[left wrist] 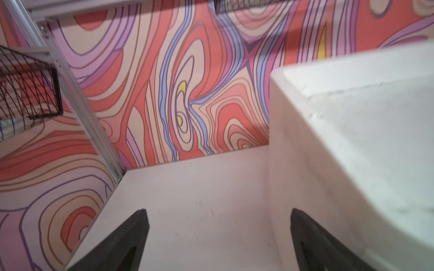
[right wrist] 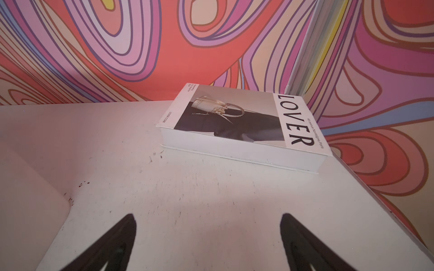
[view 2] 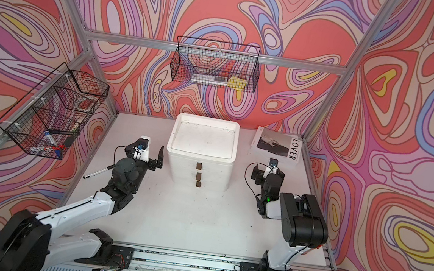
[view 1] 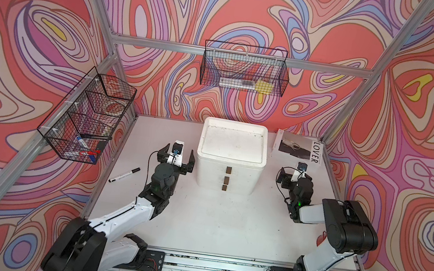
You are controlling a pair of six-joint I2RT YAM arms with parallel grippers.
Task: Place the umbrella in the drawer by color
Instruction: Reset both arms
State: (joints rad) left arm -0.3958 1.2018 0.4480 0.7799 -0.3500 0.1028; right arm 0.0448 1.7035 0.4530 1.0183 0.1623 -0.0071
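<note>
White three-drawer cabinet (view 2: pixel 203 140): rear centre of worktop (view 2: pixel 183 223), three brown pulls (view 2: pixel 198 174) stacked down its front.
Book (view 2: pixel 276 147) titled LOVER: flat, rear right corner.
Marker pen (view 2: pixel 98 172): lying near left edge.
Left end effector (view 2: pixel 147 148): jaws spread, empty, just beside cabinet.
Right end effector (view 2: pixel 268 173): jaws spread, empty, near book.
Back wire basket (view 2: pixel 215 64) and left wire basket (view 2: pixel 51 113): wall-hung.

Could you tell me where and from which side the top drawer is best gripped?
Probably by its small brown handle, coming from the front, the arms' side: it is the only raised part on the flat white face of the drawer unit.
</note>
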